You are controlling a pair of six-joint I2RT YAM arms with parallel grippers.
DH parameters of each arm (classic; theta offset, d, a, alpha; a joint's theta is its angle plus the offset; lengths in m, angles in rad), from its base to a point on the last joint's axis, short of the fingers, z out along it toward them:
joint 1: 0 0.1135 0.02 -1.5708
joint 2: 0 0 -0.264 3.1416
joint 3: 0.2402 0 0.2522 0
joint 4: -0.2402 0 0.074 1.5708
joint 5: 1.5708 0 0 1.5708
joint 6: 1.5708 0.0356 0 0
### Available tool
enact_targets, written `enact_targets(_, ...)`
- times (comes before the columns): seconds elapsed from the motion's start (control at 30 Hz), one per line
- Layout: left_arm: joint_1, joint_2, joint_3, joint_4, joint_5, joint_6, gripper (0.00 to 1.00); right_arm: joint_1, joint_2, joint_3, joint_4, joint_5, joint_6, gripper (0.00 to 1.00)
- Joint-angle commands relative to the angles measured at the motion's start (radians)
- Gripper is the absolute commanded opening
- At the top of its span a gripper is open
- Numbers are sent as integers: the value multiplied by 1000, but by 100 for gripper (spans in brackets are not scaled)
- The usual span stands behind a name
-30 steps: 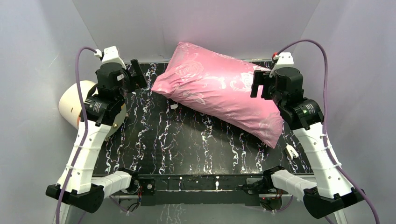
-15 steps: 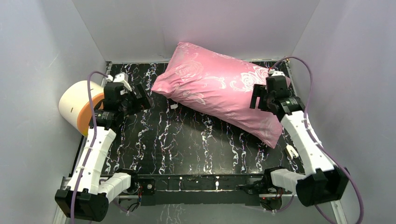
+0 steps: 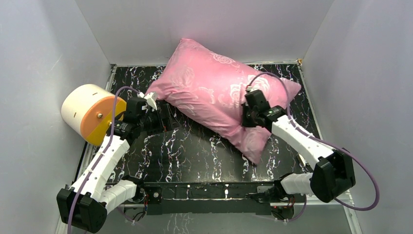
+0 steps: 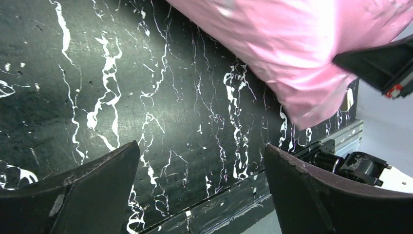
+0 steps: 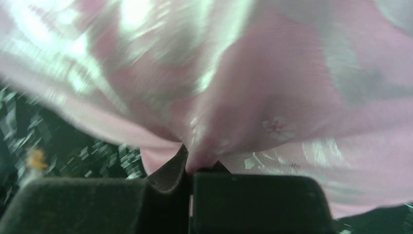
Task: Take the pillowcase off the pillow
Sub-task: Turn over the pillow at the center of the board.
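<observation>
Top external view: the black marbled surface (image 3: 195, 151) carries the stuffed pink pillowcase (image 3: 209, 90) diagonally across its far half. A cream-and-orange cylinder (image 3: 86, 114) sits at the left edge. The right end effector (image 5: 190, 170) is clamped on a pillowcase fold; the left end effector (image 4: 199, 148) hangs with its fingers apart near the pillowcase's left end.

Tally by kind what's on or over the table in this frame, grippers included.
pink pillowcase: 1
cream-and-orange cylinder: 1
small white object: 1
grippers: 2 (left gripper, right gripper)
Total: 5
</observation>
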Motion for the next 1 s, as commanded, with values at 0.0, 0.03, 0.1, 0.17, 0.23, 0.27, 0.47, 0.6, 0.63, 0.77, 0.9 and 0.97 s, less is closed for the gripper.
enact_targets(0.0, -16, -39, -21, 16, 44, -23, 98, 216, -51, 55, 70, -187, 79, 1)
enact_targets(0.03, -17, -38, -21, 17, 41, -22, 98, 237, -65, 77, 61, -208, 70, 7)
enact_targets(0.1, -19, -36, -20, 20, 37, -21, 98, 268, -95, 128, 24, -190, 51, 26)
enact_targets(0.17, -20, -34, -17, 18, 30, -19, 98, 286, -133, 181, -28, -85, 32, 45)
enact_targets(0.23, -21, -38, -22, 18, 23, -19, 98, 297, -174, 211, -61, 53, 10, 72)
enact_targets(0.27, -21, -40, -27, 19, 16, -19, 98, 298, -192, 214, -60, 113, -12, 79)
enact_targets(0.47, -22, -59, -81, 28, -23, -47, 98, 301, -189, 225, -29, 138, -173, 90)
enact_targets(0.6, -21, -88, -108, 27, -91, -84, 98, 395, -158, 167, 68, 88, -223, 86)
enact_targets(0.63, -22, -105, -111, 26, -110, -95, 98, 462, -156, 143, 106, 147, -267, 86)
enact_targets(0.77, -22, -169, -107, 4, -202, -127, 98, 676, -94, 88, 217, 427, -433, 91)
enact_targets(0.9, -22, -226, -95, -38, -294, -144, 98, 713, 26, 49, 247, 608, -507, 98)
enact_targets(0.97, -22, -249, -93, -56, -320, -147, 98, 712, 88, 3, 266, 654, -494, 98)
